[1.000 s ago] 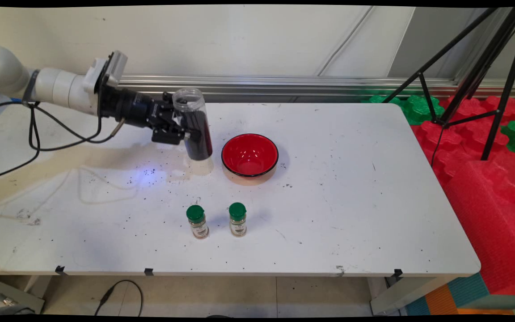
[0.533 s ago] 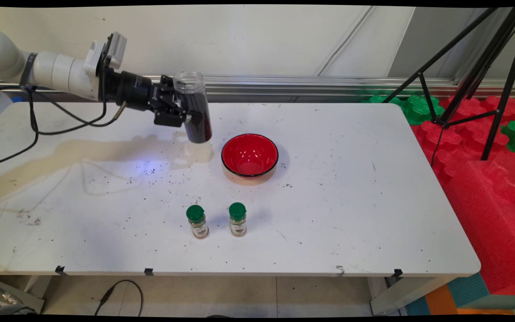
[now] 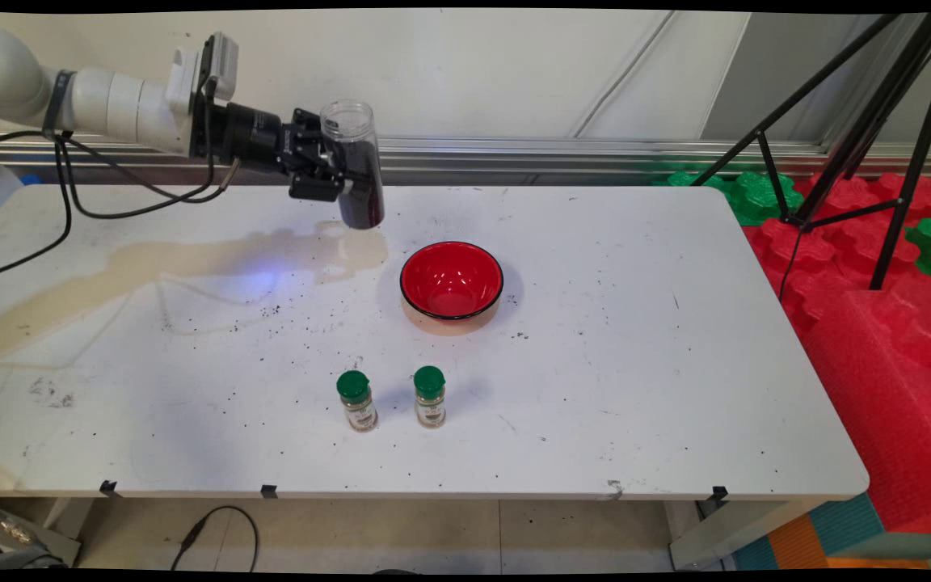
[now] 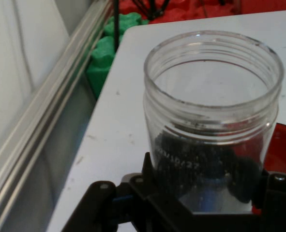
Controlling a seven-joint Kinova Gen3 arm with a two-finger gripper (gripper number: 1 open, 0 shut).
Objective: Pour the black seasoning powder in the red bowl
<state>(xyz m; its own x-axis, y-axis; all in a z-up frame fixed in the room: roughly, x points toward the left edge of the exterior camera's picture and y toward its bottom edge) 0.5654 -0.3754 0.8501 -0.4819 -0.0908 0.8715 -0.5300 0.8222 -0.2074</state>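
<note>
Gripper (image 3: 346,179) clamped on a clear jar (image 3: 355,166), jaws squeezing its sides around mid-body, jar held up off the table (image 3: 635,364), roughly upright with a slight tilt (open mouth up, no lid). Dark granular contents fill the lower part; in the hand view the jar (image 4: 213,121) sits right between the fingers (image 4: 162,198), rim above the linkage. Jar hangs over the table's far-left area, left of and behind the red bowl (image 3: 451,280), apart from it. Two small green-capped spice bottles stand upright near the front, side by side, not touching: left bottle (image 3: 357,400), right bottle (image 3: 430,396). Dark specks scattered on the tabletop.
</note>
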